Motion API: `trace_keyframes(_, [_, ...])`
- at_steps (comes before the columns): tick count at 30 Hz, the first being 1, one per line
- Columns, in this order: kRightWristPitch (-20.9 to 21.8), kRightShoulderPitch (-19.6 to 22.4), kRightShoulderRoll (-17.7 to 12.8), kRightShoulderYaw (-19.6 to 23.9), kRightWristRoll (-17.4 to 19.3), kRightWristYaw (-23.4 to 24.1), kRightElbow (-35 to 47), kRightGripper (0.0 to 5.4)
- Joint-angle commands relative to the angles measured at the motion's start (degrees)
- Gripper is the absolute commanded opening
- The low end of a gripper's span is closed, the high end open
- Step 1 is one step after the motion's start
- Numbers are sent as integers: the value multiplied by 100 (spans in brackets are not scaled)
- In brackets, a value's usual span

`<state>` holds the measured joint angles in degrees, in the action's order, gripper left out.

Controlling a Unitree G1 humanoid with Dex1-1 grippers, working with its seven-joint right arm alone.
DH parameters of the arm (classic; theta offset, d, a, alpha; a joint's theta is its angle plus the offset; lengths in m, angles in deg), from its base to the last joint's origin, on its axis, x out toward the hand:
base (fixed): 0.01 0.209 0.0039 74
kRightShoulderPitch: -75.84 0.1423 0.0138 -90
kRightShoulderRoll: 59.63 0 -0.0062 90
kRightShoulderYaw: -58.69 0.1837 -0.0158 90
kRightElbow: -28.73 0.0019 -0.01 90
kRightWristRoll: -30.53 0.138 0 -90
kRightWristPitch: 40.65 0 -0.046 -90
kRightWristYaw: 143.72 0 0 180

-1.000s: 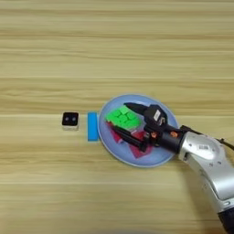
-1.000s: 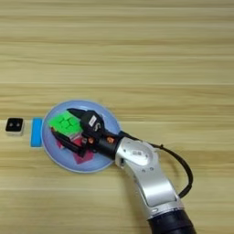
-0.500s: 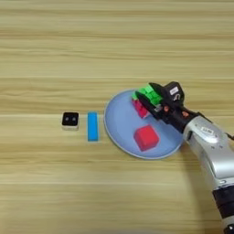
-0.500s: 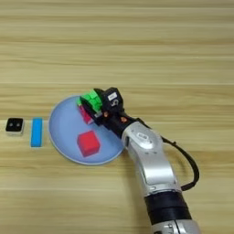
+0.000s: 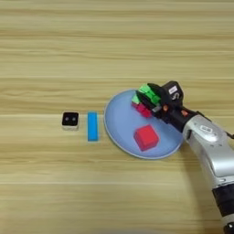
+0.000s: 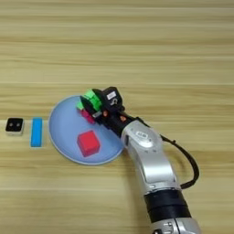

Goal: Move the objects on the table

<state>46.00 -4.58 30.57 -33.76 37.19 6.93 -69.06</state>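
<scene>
the silver forearm (image 6: 153, 169) comes up from the bottom edge at about five o'clock and reaches over the near right rim of a pale blue plate (image 5: 119, 128). nearest on that plate sits the red cube (image 5: 146, 137), alone on the plate's near half, down at about seven o'clock from the gripper and clear of its fingers. just past it, at the plate's far right rim, the right gripper (image 5: 147, 100) has its two black fingers closed around the puzzle cube (image 5: 142, 100), green face up top and red-pink faces showing below, so that cube sits right in the grip, tilted; whether it touches the plate under it i cannot tell. off to nine o'clock from the plate, lying on the bare table (image 5: 117, 41), there is a blue bar (image 5: 93, 126) set lengthwise near to far, just beside the plate's left rim but apart from it, and a little further left a small black block (image 5: 70, 119) with a pale base. beyond the plate the wooden top runs on in its horizontal grain stripes.
</scene>
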Motion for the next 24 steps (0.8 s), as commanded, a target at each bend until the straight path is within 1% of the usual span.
trace_keyframes(1, [-119,141,-130,6,-110,54,70,283])
trace_keyframes(3, [-115,144,-127,13,-109,62,67,311])
trace_keyframes(10, [-79,169,-88,80,-99,120,75,374])
trace_keyframes(12, [22,177,-75,105,-116,158,84,394])
trace_keyframes(15, [177,195,-38,153,-137,238,79,439])
trace_keyframes(18, [303,216,-1,193,-111,277,81,463])
trace_keyframes(21, [409,220,44,256,-18,276,156,495])
trace_keyframes(24, [631,223,126,369,145,250,291,524])
